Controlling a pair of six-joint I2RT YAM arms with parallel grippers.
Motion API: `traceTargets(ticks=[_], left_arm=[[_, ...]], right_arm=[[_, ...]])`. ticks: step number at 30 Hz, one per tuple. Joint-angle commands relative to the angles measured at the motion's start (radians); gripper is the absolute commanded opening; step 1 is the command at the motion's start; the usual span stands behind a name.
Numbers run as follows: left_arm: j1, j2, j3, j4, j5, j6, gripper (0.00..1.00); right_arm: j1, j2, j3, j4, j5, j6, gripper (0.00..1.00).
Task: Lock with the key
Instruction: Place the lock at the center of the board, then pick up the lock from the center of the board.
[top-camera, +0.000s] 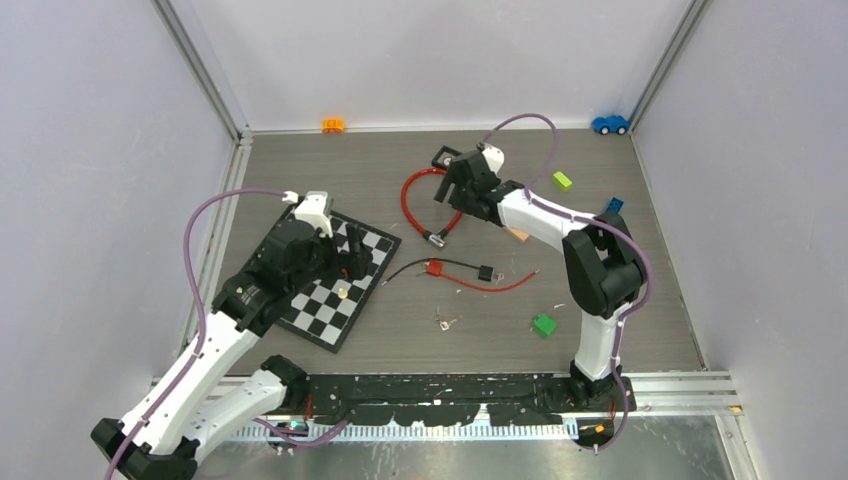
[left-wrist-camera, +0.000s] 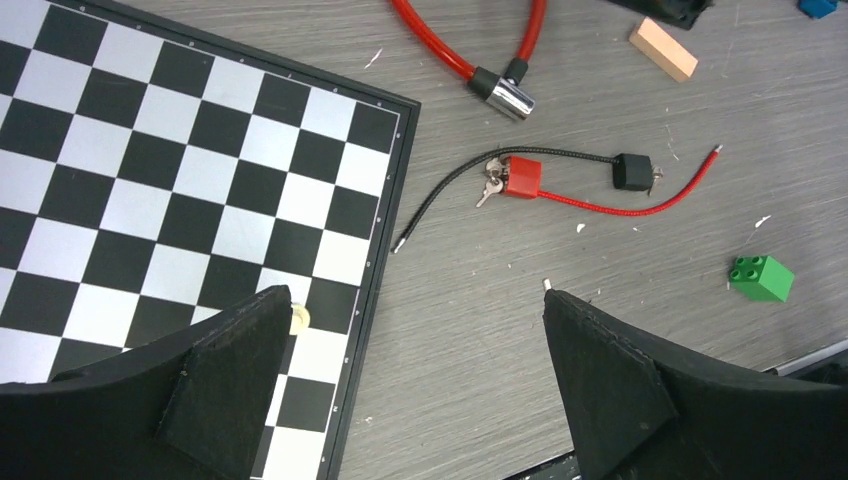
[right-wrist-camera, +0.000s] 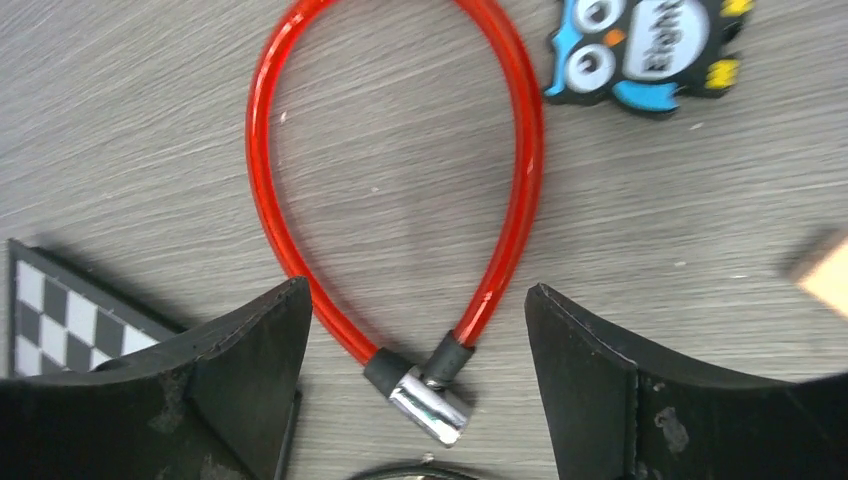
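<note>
- Grey wood-grain worktop (top-camera: 620, 300), walled in white, carries both arms and a scatter of small things.
- Right tool (right-wrist-camera: 417, 292): fingers wide apart, gripping nothing, hanging above the red cable lock (right-wrist-camera: 395, 180).
- That cable's loop lies flat, stretching away ahead of the right tool. Its chrome barrel (right-wrist-camera: 430, 405) sits below the gap between the two fingers.
- An owl-shaped sticker (right-wrist-camera: 650, 45) lies ahead of the right tool's right finger, just beside the loop and apart from it.
- Left tool (left-wrist-camera: 417, 300): fingers likewise spread and empty. The left finger is over the chessboard (left-wrist-camera: 190, 170), and the right finger is over bare worktop.
- Ahead of the left tool lies a small red padlock (left-wrist-camera: 521, 176), with a bunch of keys (left-wrist-camera: 490, 185) on its chessboard side, seemingly hung from it.
- A black padlock (left-wrist-camera: 632, 171) lies near the red one, further to the tool's right, and thin black and red cables trail from the pair.
- A green brick (left-wrist-camera: 761, 277) lies out beyond the left tool's right finger.
</note>
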Motion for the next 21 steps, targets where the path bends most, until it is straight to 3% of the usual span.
traceTargets(ticks=[1,5,13,16,21], left_arm=[[0.002,-0.016,0.05,-0.047,-0.017,0.014,1.0],[0.002,-0.005,0.01,-0.033,-0.049,-0.012,1.0],[0.002,0.168,0.046,-0.035,0.018,-0.051,1.0],[0.003,0.216,0.068,-0.051,0.021,-0.052,1.0],[0.003,0.223,0.067,-0.028,0.021,-0.06,1.0]], right_arm=[[-0.036,-0.127,-0.03,-0.017,0.14,-0.101,0.83],[-0.045,-0.23,-0.086,-0.109,0.159,-0.198,0.83],[-0.046,-0.326,-0.063,-0.488,0.105,-0.198,0.9],[-0.046,-0.316,-0.067,-0.584,0.04,-0.272,0.89],[-0.062,-0.236,-0.066,-0.653,-0.038,-0.227,0.87]])
